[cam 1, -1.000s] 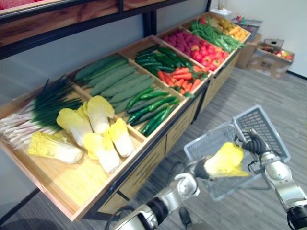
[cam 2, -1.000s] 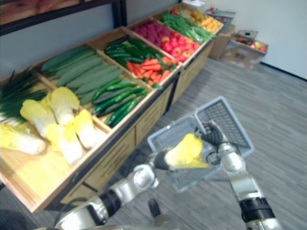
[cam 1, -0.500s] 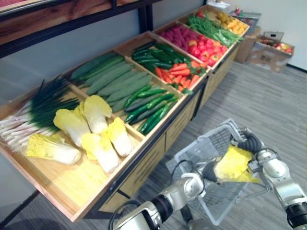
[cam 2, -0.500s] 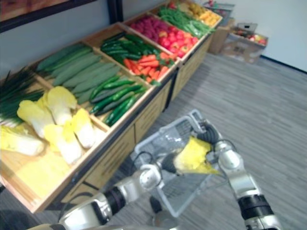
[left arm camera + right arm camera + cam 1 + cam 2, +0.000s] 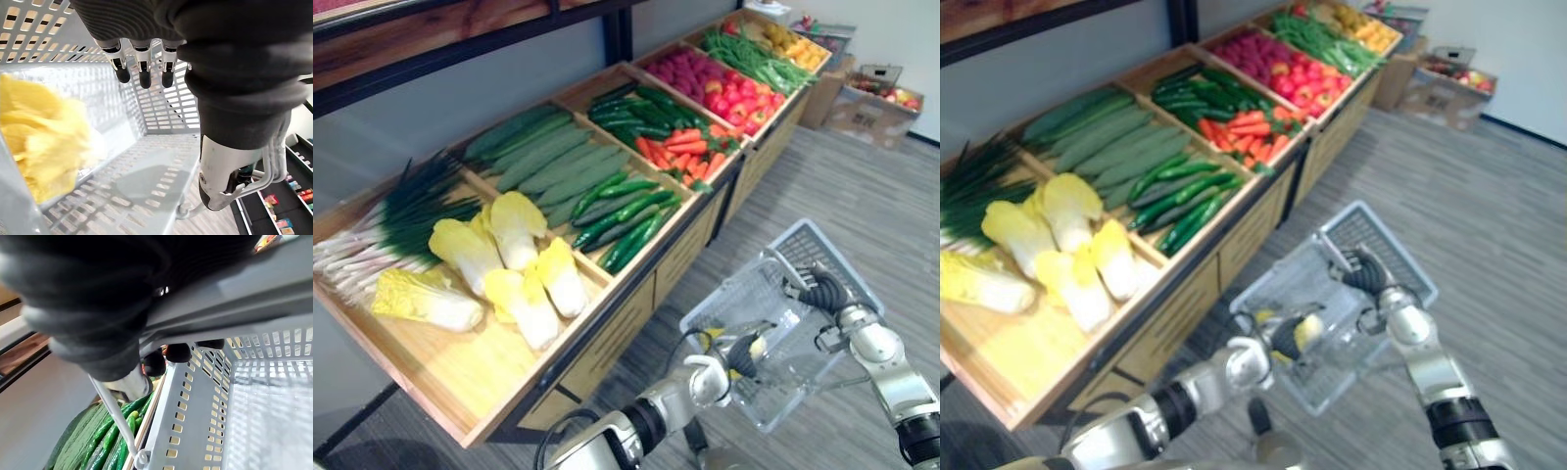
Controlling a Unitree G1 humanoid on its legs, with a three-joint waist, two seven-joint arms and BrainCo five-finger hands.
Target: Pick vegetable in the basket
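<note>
The left robot hand (image 5: 140,73) is now spread and the yellow leafy cabbage (image 5: 39,147) lies in the grey slotted plastic basket (image 5: 166,112), which the right robot hand (image 5: 824,292) grips by its handle, so the placement appears complete.

Yellow cabbage (image 5: 39,142), grey slotted basket (image 5: 164,105)

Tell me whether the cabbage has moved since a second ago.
Yes. The cabbage was above the rim of the basket, held in the left hand; now it lies down inside, released.

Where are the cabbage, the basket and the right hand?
cabbage (image 5: 39,147): left wrist view, its yellow leaves.
basket (image 5: 840,255): left eye view, its mesh wall.
right hand (image 5: 824,292): left eye view, its dark cover.
</note>
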